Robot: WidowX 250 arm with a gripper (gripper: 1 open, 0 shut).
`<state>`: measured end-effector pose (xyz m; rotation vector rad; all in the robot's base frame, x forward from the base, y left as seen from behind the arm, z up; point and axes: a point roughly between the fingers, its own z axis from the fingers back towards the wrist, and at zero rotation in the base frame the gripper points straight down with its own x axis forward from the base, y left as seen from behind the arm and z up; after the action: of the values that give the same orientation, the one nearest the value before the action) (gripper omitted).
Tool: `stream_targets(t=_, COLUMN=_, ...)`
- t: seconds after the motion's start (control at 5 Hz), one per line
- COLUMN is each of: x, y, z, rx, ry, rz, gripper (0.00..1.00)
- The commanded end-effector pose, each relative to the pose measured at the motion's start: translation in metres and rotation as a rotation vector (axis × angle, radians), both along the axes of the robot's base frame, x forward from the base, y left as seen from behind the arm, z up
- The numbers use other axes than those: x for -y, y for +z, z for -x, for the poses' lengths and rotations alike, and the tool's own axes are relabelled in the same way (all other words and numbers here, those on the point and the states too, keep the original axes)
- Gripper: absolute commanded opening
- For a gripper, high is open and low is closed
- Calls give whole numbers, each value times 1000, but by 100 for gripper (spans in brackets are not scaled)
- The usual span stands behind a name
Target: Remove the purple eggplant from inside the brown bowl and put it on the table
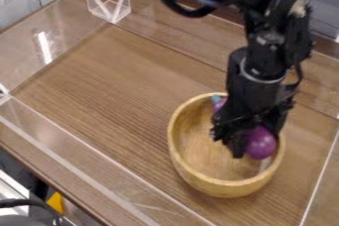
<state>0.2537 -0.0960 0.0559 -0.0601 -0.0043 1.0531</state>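
The purple eggplant (263, 144) hangs over the right half of the brown bowl (176, 149), with its stem end poking out at the upper left behind the arm. My black gripper (244, 137) comes down from above and is shut on the eggplant's middle. The fingers hide much of the eggplant. I cannot tell whether the eggplant still touches the bowl's inside. The bowl sits on the wooden table (119, 81) towards its right front.
Clear acrylic walls (54, 37) edge the table on the left, back and front. A small clear acrylic stand (109, 4) sits at the back left corner. Bare wood stretches left of the bowl.
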Motion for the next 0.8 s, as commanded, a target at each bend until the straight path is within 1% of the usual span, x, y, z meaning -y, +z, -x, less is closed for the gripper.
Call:
stream_targets(t=0.0, x=6, y=21, z=-4, rx=48, ry=2, rz=27, gripper=0)
stream_targets(t=0.2, x=9, y=23, z=0, rx=48, ry=4, rz=27, gripper=0)
stream_targets(t=0.6, x=9, y=22, z=-8, rx=47, ry=49, rz=26, gripper=0)
